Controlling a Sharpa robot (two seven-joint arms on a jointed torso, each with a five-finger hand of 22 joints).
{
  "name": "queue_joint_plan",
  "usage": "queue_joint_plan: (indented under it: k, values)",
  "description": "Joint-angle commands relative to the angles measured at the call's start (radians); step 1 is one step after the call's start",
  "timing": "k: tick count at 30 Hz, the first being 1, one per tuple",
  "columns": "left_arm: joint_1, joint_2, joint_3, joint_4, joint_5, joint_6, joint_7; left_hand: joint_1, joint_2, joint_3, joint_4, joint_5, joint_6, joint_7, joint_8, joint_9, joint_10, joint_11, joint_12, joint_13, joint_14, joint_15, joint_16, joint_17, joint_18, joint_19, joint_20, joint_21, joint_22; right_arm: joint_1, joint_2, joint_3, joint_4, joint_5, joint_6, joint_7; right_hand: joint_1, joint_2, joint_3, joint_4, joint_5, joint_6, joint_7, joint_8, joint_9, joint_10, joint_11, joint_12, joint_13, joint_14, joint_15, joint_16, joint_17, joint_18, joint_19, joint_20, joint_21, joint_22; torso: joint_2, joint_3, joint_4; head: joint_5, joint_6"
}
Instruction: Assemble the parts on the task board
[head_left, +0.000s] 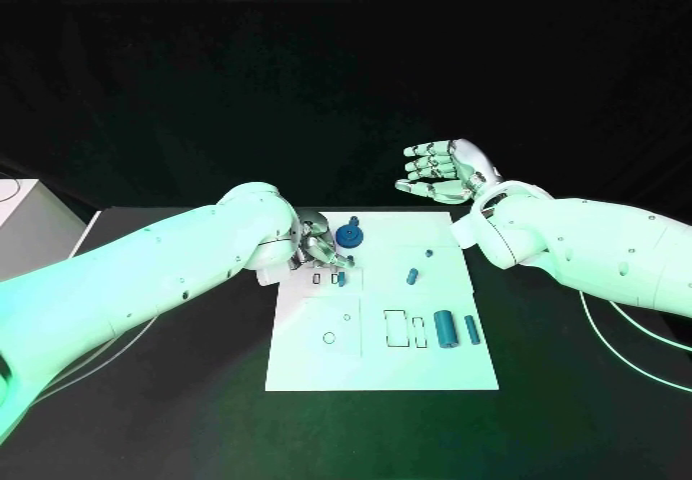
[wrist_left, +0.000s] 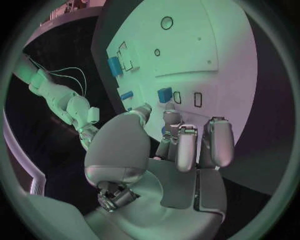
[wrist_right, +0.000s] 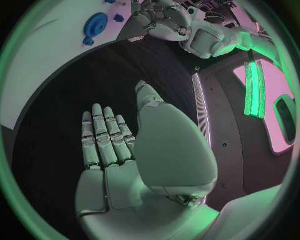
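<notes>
Left hand low over the task board at its far left part, fingers curled; whether anything is pinched, impossible to tell. Small blue part just beyond the fingertips. Blue round part close beside. Right hand raised beyond the board's far edge, part open, empty.

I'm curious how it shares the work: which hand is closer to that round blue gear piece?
Left. The left hand is low over the task board right beside the blue gear; the right hand is raised beyond the board's far edge.
</notes>
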Motion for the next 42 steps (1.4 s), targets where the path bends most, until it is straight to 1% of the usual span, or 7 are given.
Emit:
queue_joint_plan:
  k: [1,11,18,22,28,36,42]
  values:
    - [0.002,0.008,-0.001,-0.008,-0.023,0.037,-0.003,-0.003,0.001,0.005,0.000,0.001,-0.007,-0.001,0.005,0.002,-0.009,-0.001,-0.005,-0.004,0.076,-0.005,-0.003,0.179,-0.010,-0.003,-0.002,0.001,-0.002,0.000,0.002,0.001,-0.001,-0.003,0.009,0.001,0.006,-0.007,-0.007,0.000,0.005,-0.008,0.092,-0.004,-0.001,-0.006,-0.002,-0.006,0.000,-0.006,-0.002,-0.005,-0.001,-0.011,-0.009,0.000,-0.002,-0.001,0.001,0.0006,-0.0012,-0.003,-0.002]
    - [0.002,0.009,-0.007,-0.016,-0.025,0.064,-0.005,-0.002,0.002,0.007,0.000,0.001,-0.007,-0.001,0.005,0.003,-0.010,-0.001,-0.006,-0.004,0.076,-0.004,-0.004,0.179,-0.010,-0.004,-0.001,0.001,-0.003,0.000,0.003,0.001,-0.001,-0.003,0.008,-0.004,0.004,-0.007,-0.011,0.000,0.005,-0.010,0.094,-0.003,-0.003,-0.009,0.000,-0.005,0.000,-0.013,0.001,-0.006,-0.005,-0.015,-0.031,0.000,-0.005,-0.008,-0.001,-0.0009,0.0021,-0.008,-0.007]
    - [0.001,0.013,-0.009,-0.017,-0.020,0.076,-0.005,-0.001,0.003,0.009,-0.001,0.001,-0.008,-0.001,0.005,0.004,-0.012,-0.001,-0.007,-0.006,0.076,-0.004,-0.004,0.178,-0.010,-0.004,-0.001,0.001,-0.003,0.000,0.004,0.001,-0.001,-0.003,0.008,-0.007,0.004,-0.006,-0.011,0.000,0.005,-0.009,0.095,-0.002,-0.003,-0.007,0.000,-0.005,0.000,-0.014,0.001,-0.005,-0.005,-0.016,-0.032,0.000,-0.006,-0.009,0.001,-0.0010,-0.0001,-0.008,-0.008]
    - [0.000,0.018,-0.012,-0.022,-0.017,0.082,-0.005,-0.001,0.003,0.010,-0.001,0.001,-0.008,-0.001,0.005,0.005,-0.013,-0.001,-0.008,-0.007,0.075,-0.004,-0.004,0.177,-0.010,-0.005,-0.001,0.000,-0.004,0.000,0.005,0.000,0.000,-0.002,0.009,-0.008,0.004,-0.004,-0.010,0.000,0.004,-0.006,0.095,-0.001,-0.003,-0.006,0.000,-0.004,0.001,-0.015,0.002,-0.005,-0.006,-0.016,-0.034,0.000,-0.006,-0.010,0.001,-0.0014,0.0004,-0.009,-0.008]
    - [-0.001,0.019,-0.016,-0.023,-0.012,0.086,-0.005,-0.001,0.004,0.011,-0.001,0.001,-0.008,-0.001,0.005,0.005,-0.014,-0.001,-0.009,-0.009,0.075,-0.004,-0.005,0.176,-0.009,-0.006,-0.001,-0.001,-0.006,0.000,0.006,0.000,0.000,-0.002,0.009,-0.011,0.003,-0.003,-0.010,0.000,0.004,-0.003,0.095,-0.001,-0.003,-0.005,0.000,-0.004,0.001,-0.015,0.002,-0.005,-0.006,-0.017,-0.036,0.000,-0.006,-0.011,0.000,-0.0013,0.0024,-0.009,-0.011]
    - [-0.001,0.018,-0.018,-0.019,-0.005,0.093,-0.006,0.002,0.004,0.017,-0.002,0.001,-0.008,-0.001,0.007,0.009,-0.015,-0.001,-0.009,-0.007,0.074,-0.004,-0.005,0.176,-0.009,-0.008,0.000,-0.001,-0.008,0.000,0.008,0.000,-0.002,-0.003,0.011,-0.014,0.002,0.000,-0.009,0.000,0.004,0.002,0.095,0.001,-0.002,-0.003,0.000,-0.003,0.001,-0.016,0.002,-0.004,-0.007,-0.018,-0.040,0.000,-0.006,-0.012,0.000,-0.0002,0.0007,-0.007,-0.012]
    - [-0.001,0.017,-0.018,-0.015,-0.002,0.095,-0.006,0.012,0.002,0.032,-0.004,0.001,-0.007,-0.003,0.013,0.018,-0.017,-0.002,-0.010,-0.008,0.074,-0.005,-0.006,0.176,-0.008,-0.009,0.000,-0.002,-0.008,-0.001,0.010,0.000,-0.004,-0.003,0.011,-0.016,0.002,0.002,-0.008,0.000,0.004,0.006,0.095,0.002,-0.002,-0.001,0.000,-0.002,0.002,-0.016,0.002,-0.004,-0.008,-0.018,-0.042,0.000,-0.006,-0.014,0.000,0.0001,0.0020,-0.007,-0.011]
